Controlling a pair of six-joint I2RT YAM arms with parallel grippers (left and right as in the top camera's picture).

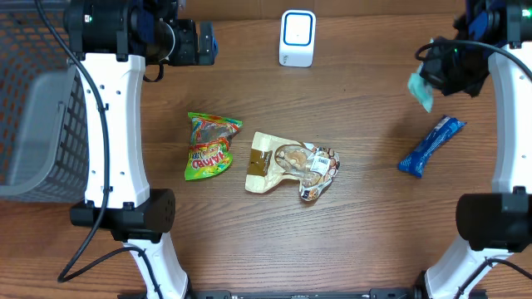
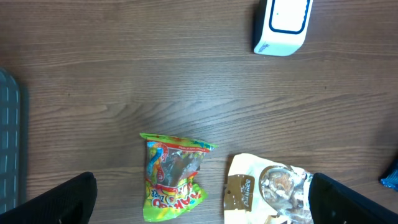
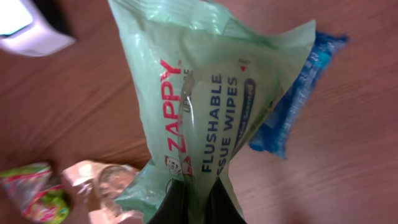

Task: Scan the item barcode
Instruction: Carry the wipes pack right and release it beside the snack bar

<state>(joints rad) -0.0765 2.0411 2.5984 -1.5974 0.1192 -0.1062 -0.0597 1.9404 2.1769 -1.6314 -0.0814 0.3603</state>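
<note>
Pale green wipes packet [image 3: 211, 93], crinkled — red lettering

- Wipes pack [image 3: 211, 99]: pale translucent green, red "ZAPPY" lettering, dark blue text.
- Scanner [image 1: 297, 37]: white with a blue-outlined face.
- Candy bag [image 1: 210, 146]: bright green and yellow, red lettering.
- Snack pouch [image 1: 291, 164]: tan, brown label, silvery crinkled part.
- Wrapper [image 1: 431, 146]: glossy blue.
- Bench [image 1: 349, 232]: brown wood grain.
- Basket [image 1: 41, 124]: grey mesh.

- A lab bench staged as a shop checkout.
- White barcode scanner [image 1: 297, 37] at 12 o'clock on the wooden table [image 1: 366, 224].
- Grey mesh basket [image 1: 41, 124] at 9 o'clock; packaged snacks [image 1: 211, 146] mid-table.
</note>
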